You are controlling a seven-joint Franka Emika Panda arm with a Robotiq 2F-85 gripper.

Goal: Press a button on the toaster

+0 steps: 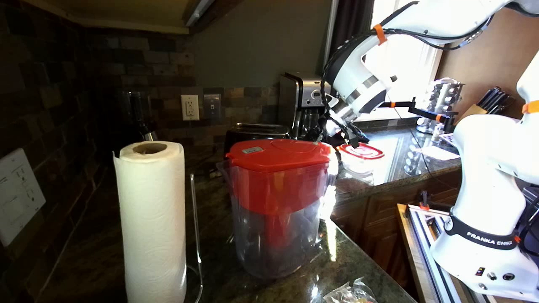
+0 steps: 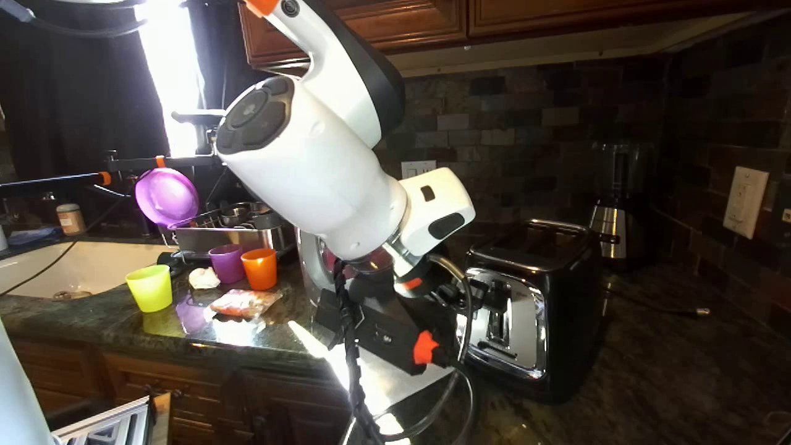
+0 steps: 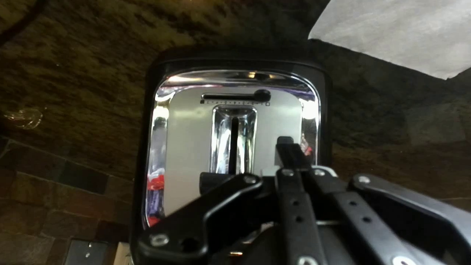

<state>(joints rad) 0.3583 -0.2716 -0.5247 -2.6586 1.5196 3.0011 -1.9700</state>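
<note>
The toaster (image 2: 565,315) is a black box with a shiny metal front, standing on the dark counter in an exterior view. Its top also shows behind the red-lidded pitcher in an exterior view (image 1: 257,130). In the wrist view its front panel (image 3: 187,132) fills the middle, with a round slider knob (image 3: 262,95), an upright slot and a black lever (image 3: 212,182). My gripper (image 3: 294,156) is shut and empty, fingers together, over the right part of the panel. A small dark shape (image 3: 285,140) shows just past the fingertips, perhaps a button; I cannot tell whether they touch.
The red-lidded pitcher (image 1: 278,189) and paper-towel roll (image 1: 151,223) stand at the front. A coffee maker (image 1: 290,97) and a small red-lidded container (image 1: 362,152) are near the arm. A blender (image 2: 612,228) stands behind the toaster. Cups (image 2: 149,289) stand by the sink.
</note>
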